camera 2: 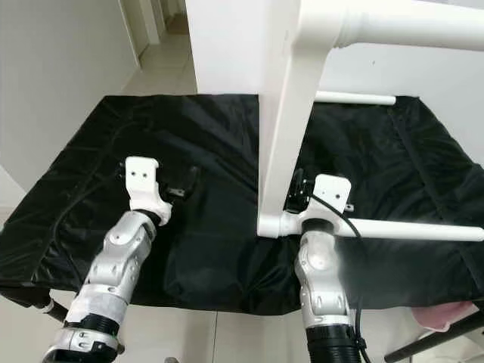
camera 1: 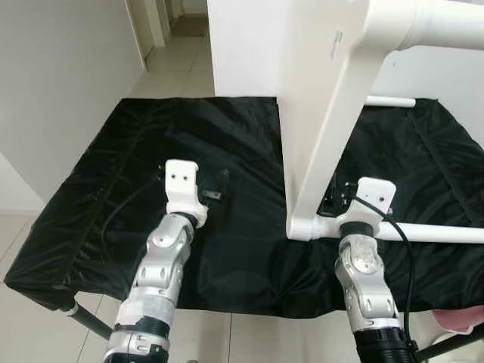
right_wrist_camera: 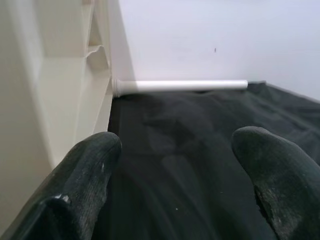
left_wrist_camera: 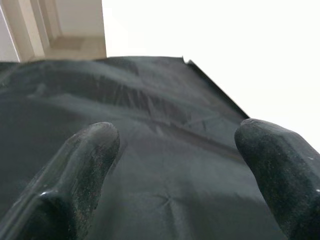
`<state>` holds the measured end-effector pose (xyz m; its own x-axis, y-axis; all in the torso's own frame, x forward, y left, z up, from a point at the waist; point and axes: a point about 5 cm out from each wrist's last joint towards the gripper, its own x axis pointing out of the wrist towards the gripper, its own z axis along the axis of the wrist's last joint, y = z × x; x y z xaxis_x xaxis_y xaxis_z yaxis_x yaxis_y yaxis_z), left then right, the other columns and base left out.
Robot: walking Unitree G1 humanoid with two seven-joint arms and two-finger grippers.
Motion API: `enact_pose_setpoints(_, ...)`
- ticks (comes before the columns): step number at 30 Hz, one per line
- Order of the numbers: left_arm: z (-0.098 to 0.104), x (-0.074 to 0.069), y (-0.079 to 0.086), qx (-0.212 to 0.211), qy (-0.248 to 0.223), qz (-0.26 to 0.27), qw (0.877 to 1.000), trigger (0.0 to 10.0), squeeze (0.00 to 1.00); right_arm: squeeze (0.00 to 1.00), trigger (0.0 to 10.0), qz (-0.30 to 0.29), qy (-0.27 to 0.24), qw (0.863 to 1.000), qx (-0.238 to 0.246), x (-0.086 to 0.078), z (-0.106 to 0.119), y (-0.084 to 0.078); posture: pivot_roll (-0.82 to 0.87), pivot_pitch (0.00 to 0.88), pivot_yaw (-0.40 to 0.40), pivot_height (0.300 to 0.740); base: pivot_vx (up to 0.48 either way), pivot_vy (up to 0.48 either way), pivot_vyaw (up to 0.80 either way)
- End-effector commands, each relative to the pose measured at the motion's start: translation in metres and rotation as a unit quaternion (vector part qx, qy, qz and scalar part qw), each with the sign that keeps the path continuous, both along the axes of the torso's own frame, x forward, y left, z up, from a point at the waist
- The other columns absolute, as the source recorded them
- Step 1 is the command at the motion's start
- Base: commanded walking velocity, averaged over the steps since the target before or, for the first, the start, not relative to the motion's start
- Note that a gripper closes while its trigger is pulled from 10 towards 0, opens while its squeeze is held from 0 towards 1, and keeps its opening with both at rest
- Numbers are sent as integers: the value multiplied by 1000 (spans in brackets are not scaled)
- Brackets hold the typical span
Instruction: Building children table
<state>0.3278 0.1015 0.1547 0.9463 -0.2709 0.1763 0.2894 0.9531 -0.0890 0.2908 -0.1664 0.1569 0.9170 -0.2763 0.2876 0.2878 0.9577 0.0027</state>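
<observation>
**Q:** What is in front of you, and how many pieces?

**A:** One black cloth (camera 1: 227,249) covers a low work surface. On it stands one white children's table (camera 1: 318,136), tipped onto its side, so its flat top rises like a wall. I count three white round legs in view. One upper leg (camera 1: 446,26) juts out toward my right near the top of the scene. One near leg (camera 1: 431,233) lies along the cloth at the table's lower corner, pointing to my right. One far leg (camera 1: 389,100) lies low at the back, also pointing right.

**Q:** Where are your two claws?

**A:** My left gripper (left_wrist_camera: 177,165) hovers over bare cloth, to the left of the tabletop and apart from it. Its two black fingers (left_wrist_camera: 85,165) are spread wide with nothing between them. My right gripper (right_wrist_camera: 180,175) is at the table's lower corner, just beside the socket where the near leg joins. Its two fingers (right_wrist_camera: 270,170) are also spread wide and grip nothing. In the right wrist view the table's white edge sits just beside one finger, and I cannot tell whether they touch.

**Q:** Anything else around?

**A:** Pale tiled floor (camera 1: 174,68) runs beyond the cloth toward a doorway. One white wall (camera 1: 60,83) stands on my left. A small pink object (camera 1: 461,321) shows at the lower right corner, too cut off to identify.
</observation>
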Motion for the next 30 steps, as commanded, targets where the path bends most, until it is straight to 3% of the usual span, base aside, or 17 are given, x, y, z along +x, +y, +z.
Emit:
enact_pose_setpoints(1,-5,-2,5,4,0,28,1000,10000,0,0,10000,-13,12,1000,-12,-3,-9,1,-102,0,96,740,0,0,0)
enact_pose_setpoints(6,-9,-9,10,9,-4,29,1000,10000,0,0,10000,-54,17,998,-11,-19,-24,-4,-115,4,146,740,0,0,0)
enact_pose_setpoints(12,-13,-9,16,6,-2,50,999,10000,0,0,10000,-66,22,998,2,-26,-29,-2,-134,0,175,740,0,0,0)
enact_pose_setpoints(13,-21,-10,15,4,5,55,998,10000,0,0,10000,-59,27,998,10,-28,-34,2,-121,0,160,740,0,0,0)
enact_pose_setpoints(25,-24,-10,9,6,-2,43,999,10000,0,0,10000,-34,21,999,-8,-19,-31,16,-87,0,115,740,0,0,0)
enact_pose_setpoints(30,-27,-10,6,9,0,42,999,10000,0,0,10000,-32,18,999,-18,-14,-27,12,-96,0,87,740,0,0,0)
